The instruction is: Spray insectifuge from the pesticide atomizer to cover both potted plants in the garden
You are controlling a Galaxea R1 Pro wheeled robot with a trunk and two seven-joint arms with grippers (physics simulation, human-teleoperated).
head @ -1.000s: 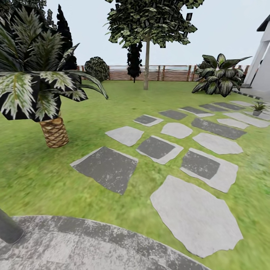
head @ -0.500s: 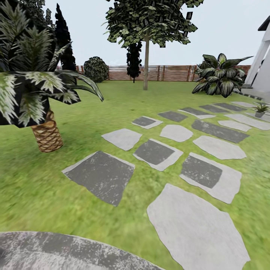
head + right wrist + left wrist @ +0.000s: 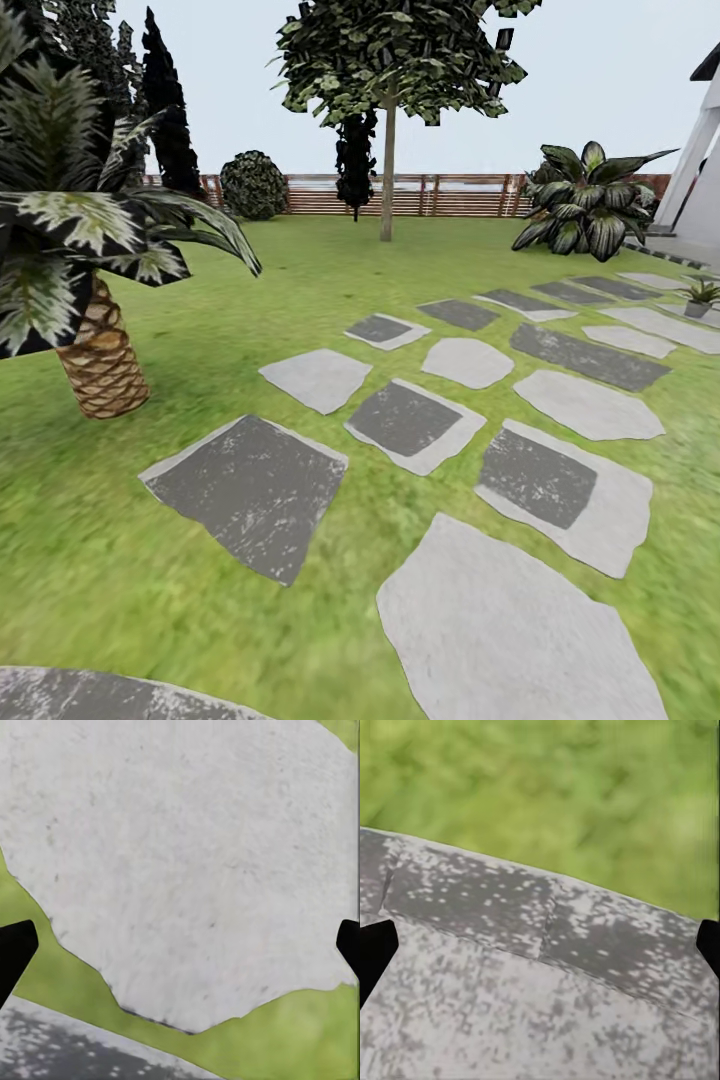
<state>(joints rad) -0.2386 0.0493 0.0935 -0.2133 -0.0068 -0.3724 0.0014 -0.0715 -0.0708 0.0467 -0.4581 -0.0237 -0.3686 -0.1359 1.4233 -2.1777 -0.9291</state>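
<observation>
The garden lawn (image 3: 250, 300) stretches ahead, crossed by grey stepping stones (image 3: 410, 420). One small potted plant (image 3: 699, 296) in a grey pot stands far off at the right edge, beside the stones. The pesticide atomizer is out of view. My left gripper (image 3: 540, 949) is open above the round grey paved patch (image 3: 510, 1005), its black fingertips (image 3: 375, 956) wide apart with nothing between them. My right gripper (image 3: 180, 949) is open too, over a pale stepping stone (image 3: 187, 855) and grass.
A palm (image 3: 95, 360) stands close on the left. A tree (image 3: 387, 180) and a brown slatted fence (image 3: 450, 195) close the back. A large broad-leaved shrub (image 3: 585, 200) and a white building (image 3: 700, 160) are at the right. The paved patch (image 3: 90, 695) lies at the lower left.
The camera has moved forward: the paved patch has slid down to the picture's lower left corner, the palm sits further left, and the stepping stones look nearer.
</observation>
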